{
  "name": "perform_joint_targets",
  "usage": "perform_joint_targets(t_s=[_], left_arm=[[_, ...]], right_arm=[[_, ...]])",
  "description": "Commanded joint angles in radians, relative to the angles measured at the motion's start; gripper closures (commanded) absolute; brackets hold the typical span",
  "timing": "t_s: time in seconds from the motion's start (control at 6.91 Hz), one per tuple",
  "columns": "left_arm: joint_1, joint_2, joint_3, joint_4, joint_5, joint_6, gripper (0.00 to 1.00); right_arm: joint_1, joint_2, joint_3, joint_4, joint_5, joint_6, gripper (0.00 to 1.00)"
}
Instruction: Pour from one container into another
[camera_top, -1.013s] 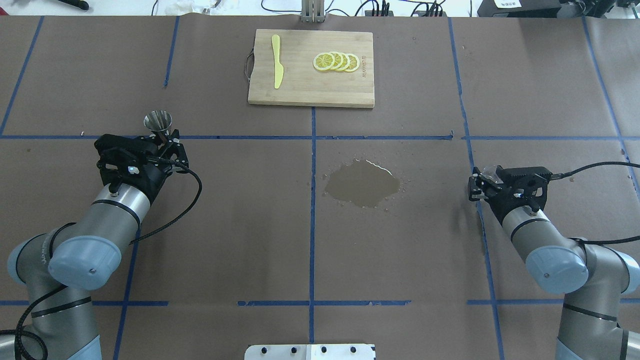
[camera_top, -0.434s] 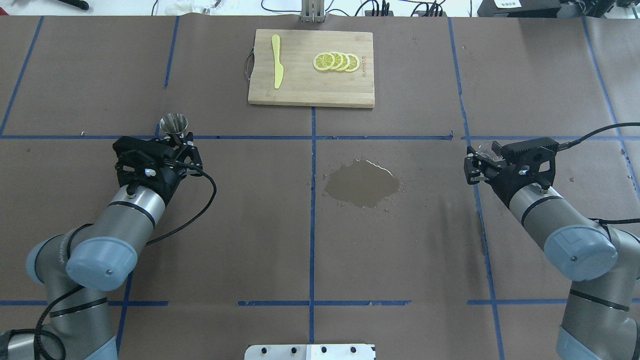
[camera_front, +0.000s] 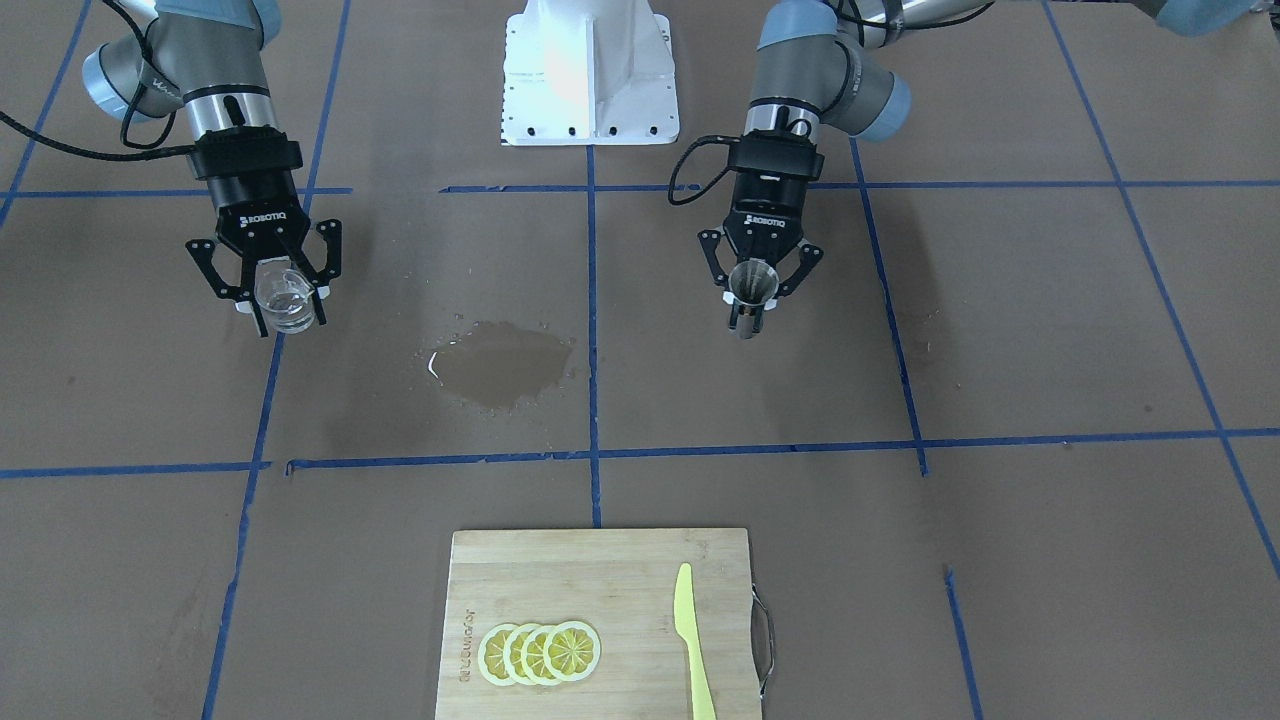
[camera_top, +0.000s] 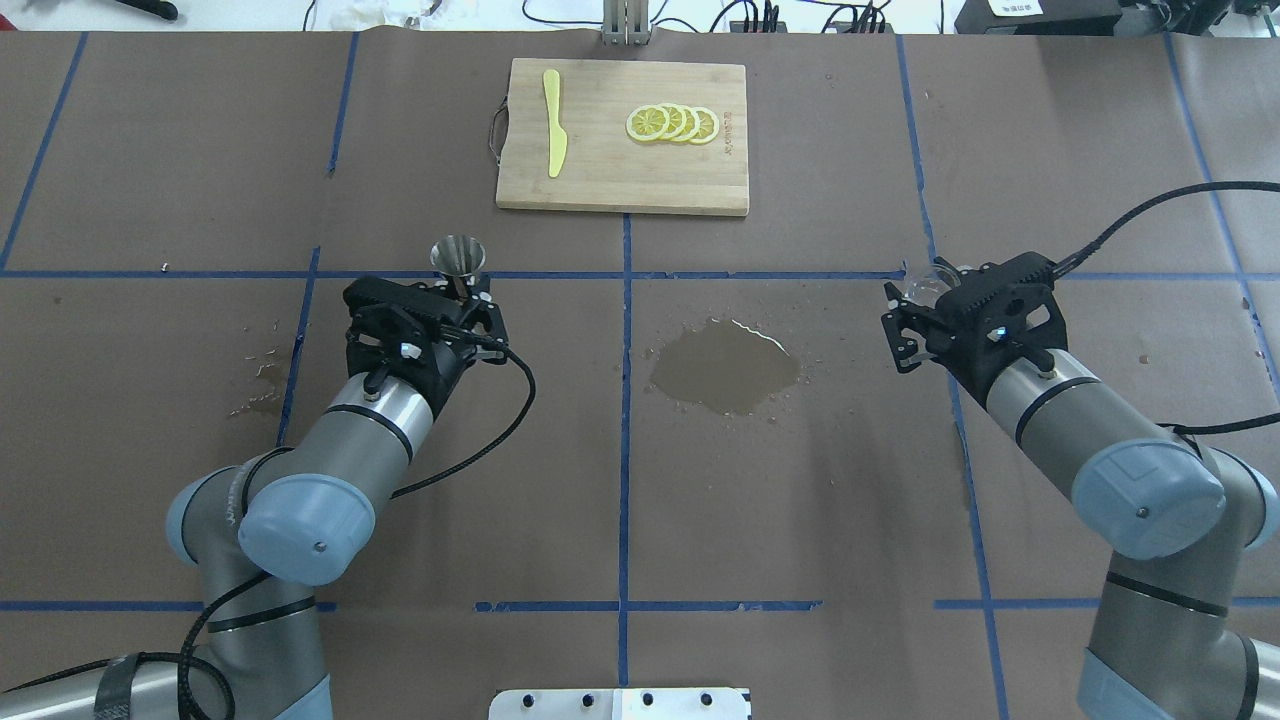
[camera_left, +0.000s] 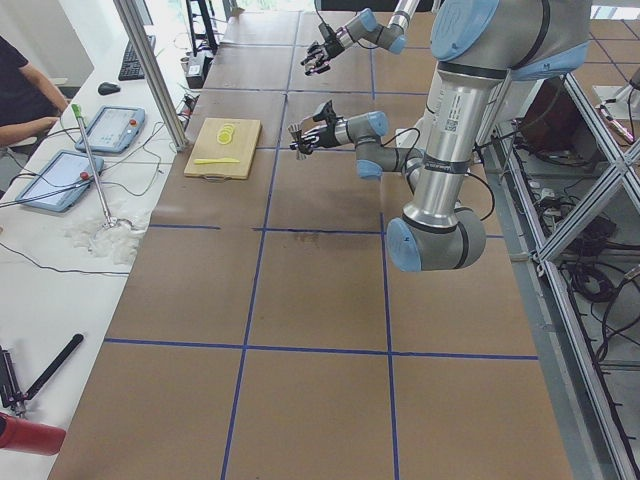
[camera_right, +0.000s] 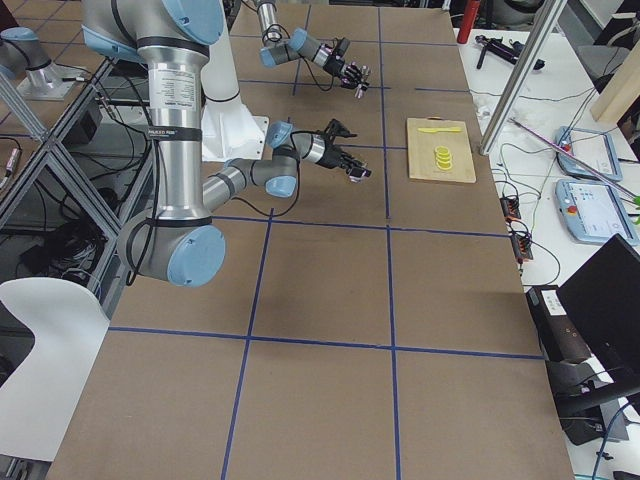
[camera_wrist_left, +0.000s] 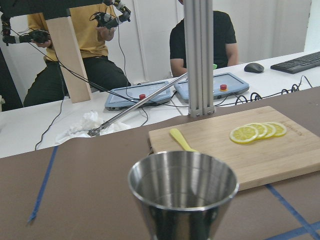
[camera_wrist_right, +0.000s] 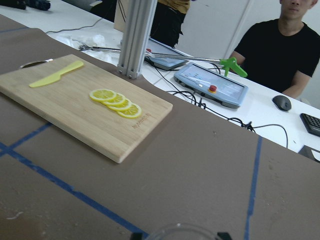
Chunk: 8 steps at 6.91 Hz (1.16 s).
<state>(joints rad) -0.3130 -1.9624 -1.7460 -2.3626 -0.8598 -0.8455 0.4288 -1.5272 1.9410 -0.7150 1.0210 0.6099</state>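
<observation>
Likely step: bringing both vessels together over mid-tabletop (camera_top: 800, 520). Best done above the wet brown puddle (camera_top: 727, 366): rims close, receiver level, slow tilt.

Left claw (camera_front: 750, 310) closed round the small conical steel cup (camera_wrist_left: 182, 187), upright, at the puddle's 9 o'clock. Right claw (camera_front: 290, 312) clamped on the clear glass tumbler (camera_front: 282, 290) at 3 o'clock, well apart from the cup.

Both wrists tilted well forward, aimed toward 12, seemingly held off the surface. Unclear which vessel pours.
</observation>
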Motion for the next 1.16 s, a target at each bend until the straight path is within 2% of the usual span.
perform_joint_targets(t_s=[0.0,0.14,0.29,0.43,0.58,0.72,1.01], left_arm=[[0.011,-0.079,0.000,-0.026,-0.153,0.076,1.00],[0.011,-0.102,0.005,-0.100,-0.235,0.182,1.00],[0.011,-0.104,0.008,-0.124,-0.310,0.192,1.00],[0.012,-0.117,0.009,-0.124,-0.346,0.192,1.00],[0.015,-0.130,0.029,-0.124,-0.358,0.192,1.00],[0.026,-0.154,0.063,-0.133,-0.367,0.192,1.00],[0.026,-0.217,0.159,-0.161,-0.380,0.195,1.00]], right_arm=[[0.002,0.118,0.004,-0.065,0.113,-0.035,1.00],[0.004,0.157,0.003,-0.078,0.128,-0.114,1.00],[0.005,0.180,0.010,-0.113,0.130,-0.140,1.00],[0.001,0.223,0.021,-0.197,0.134,-0.160,1.00],[0.008,0.313,0.033,-0.290,0.148,-0.201,1.00],[0.002,0.324,0.071,-0.382,0.148,-0.206,1.00],[0.005,0.334,0.079,-0.394,0.148,-0.312,1.00]])
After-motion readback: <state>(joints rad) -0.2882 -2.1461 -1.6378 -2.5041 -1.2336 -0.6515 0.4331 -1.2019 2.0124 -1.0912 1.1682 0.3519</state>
